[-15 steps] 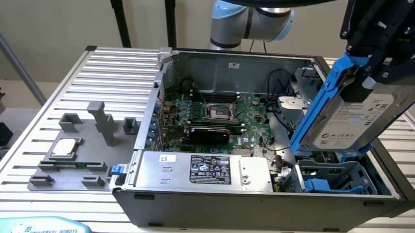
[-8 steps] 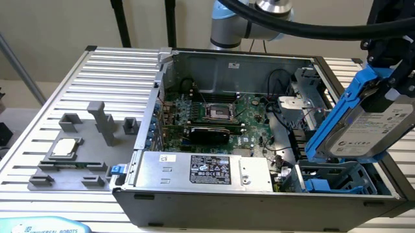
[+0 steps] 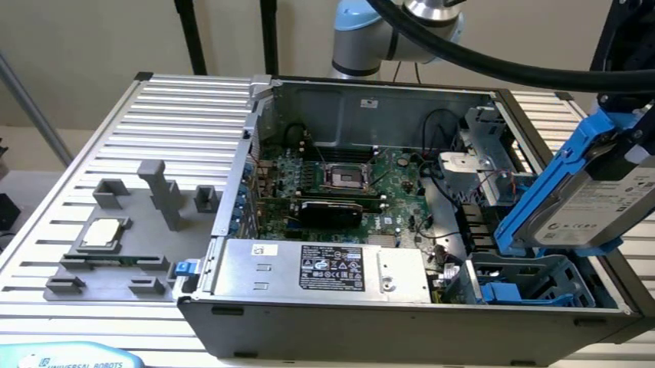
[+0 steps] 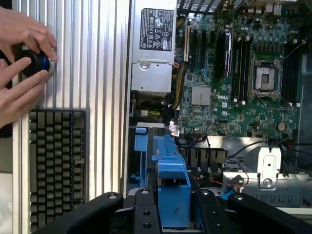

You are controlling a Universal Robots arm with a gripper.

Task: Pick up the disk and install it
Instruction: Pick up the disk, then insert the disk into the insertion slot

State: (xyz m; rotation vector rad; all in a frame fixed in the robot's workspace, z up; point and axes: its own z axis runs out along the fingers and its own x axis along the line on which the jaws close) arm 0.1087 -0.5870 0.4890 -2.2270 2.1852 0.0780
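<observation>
The disk (image 3: 591, 205) is a silver-grey hard drive with a white label in a bright blue carrier rail. It hangs tilted at the exterior view's right, above the right end of the open computer case (image 3: 409, 307). My gripper (image 3: 620, 153) is shut on its upper part. In the wrist view the carrier's blue edge (image 4: 171, 183) sits clamped between my black fingers (image 4: 141, 212). Below the disk, in the case's front right corner, stands a blue drive cage (image 3: 527, 282).
Inside the case lie the green motherboard (image 3: 338, 180) and a silver power supply with a black label (image 3: 327, 268). A grey fixture holds a small square chip (image 3: 103, 232) on the slatted table. A person's hands (image 4: 22, 63) grip a round knob beside a keyboard (image 4: 56, 165).
</observation>
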